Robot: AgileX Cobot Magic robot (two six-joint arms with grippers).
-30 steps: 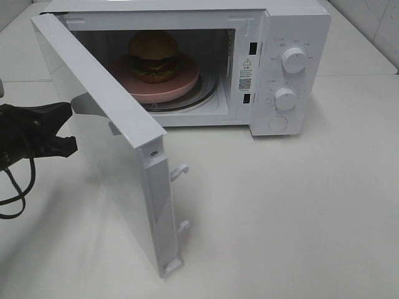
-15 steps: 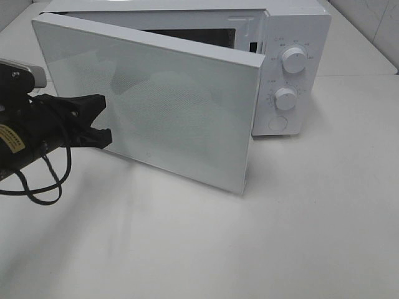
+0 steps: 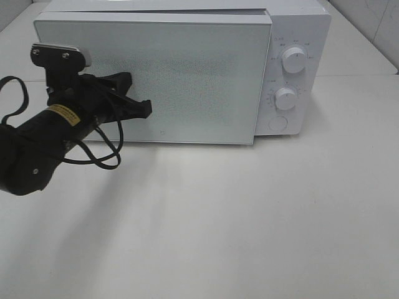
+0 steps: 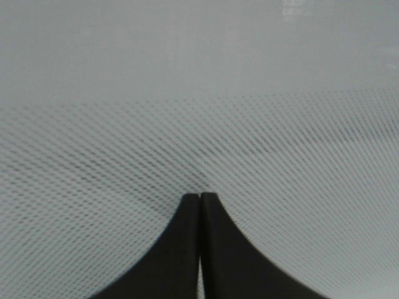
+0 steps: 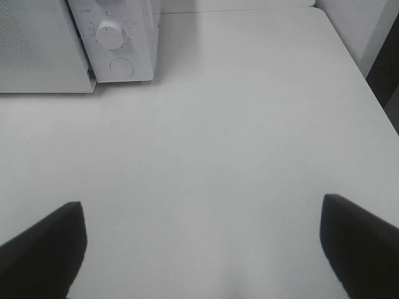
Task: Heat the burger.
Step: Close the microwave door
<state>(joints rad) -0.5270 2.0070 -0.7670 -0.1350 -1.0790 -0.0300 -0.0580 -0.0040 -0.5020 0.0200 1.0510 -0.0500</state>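
Left gripper (image 3: 147, 109) is pinched shut with nothing in it, tips pressed right up against the white microwave door (image 3: 187, 68), left of its middle. The door sits flat across the microwave (image 3: 299, 25), shut or nearly. The burger can't be seen, since the door covers the cavity. Two knobs (image 3: 293, 60) sit right of it. Right gripper (image 5: 199, 240) hangs wide open over the bare table (image 3: 249, 218).
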